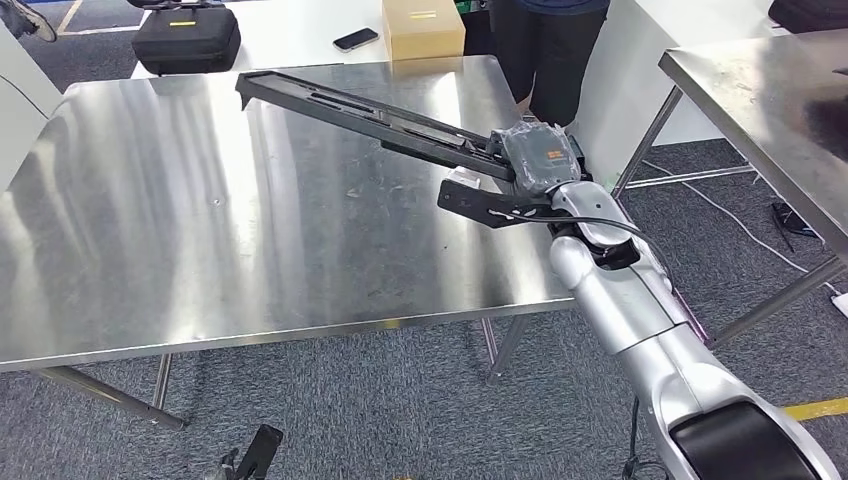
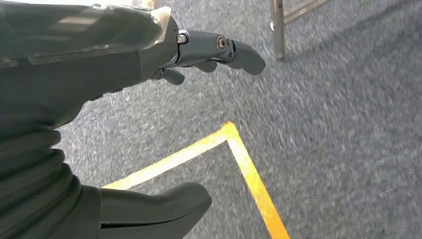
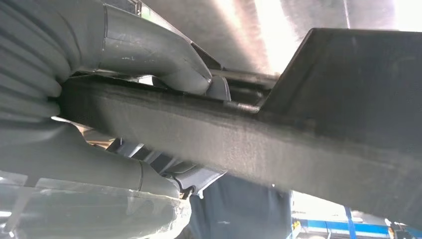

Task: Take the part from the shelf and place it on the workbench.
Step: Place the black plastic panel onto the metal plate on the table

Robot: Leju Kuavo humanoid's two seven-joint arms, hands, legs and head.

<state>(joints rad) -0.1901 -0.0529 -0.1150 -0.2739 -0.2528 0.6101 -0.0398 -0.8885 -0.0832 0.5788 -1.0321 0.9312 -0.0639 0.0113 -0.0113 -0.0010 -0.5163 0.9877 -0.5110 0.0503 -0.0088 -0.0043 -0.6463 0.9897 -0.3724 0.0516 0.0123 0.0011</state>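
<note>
1. Right hand (image 1: 540, 160) has its fingers clamped on one end of the part (image 1: 370, 108), a long black rail-like piece.
2. Part sits over the steel tabletop (image 1: 200, 230), running diagonally from the hand toward the far-left corner. Whether the far end touches the surface or floats just above, I can't tell from the head view.
3. Right wrist view: thumb (image 3: 149, 50) over the top edge of the part, fingers (image 3: 124, 172) wrapped under it. Grip looks solid, but it's at the extreme end.
4. Left hand (image 2: 199, 50) hangs by the floor, fingers apart, holding nothing. Yellow floor tape (image 2: 249, 169) beneath it.
5. Judgement: placing step, part not yet released.
6. Risks:
   - End grip on a long piece means lots of leverage; it could rotate in the fingers, and the far tip would hit first and skid.
   - Release while tilted: it drops flat and bounces or slides.
   - Held end is near the right edge of the tabletop; let go there and it may tip off.
   - Person (image 1: 550, 50) stands just behind the far edge, in line with any swing.
</note>
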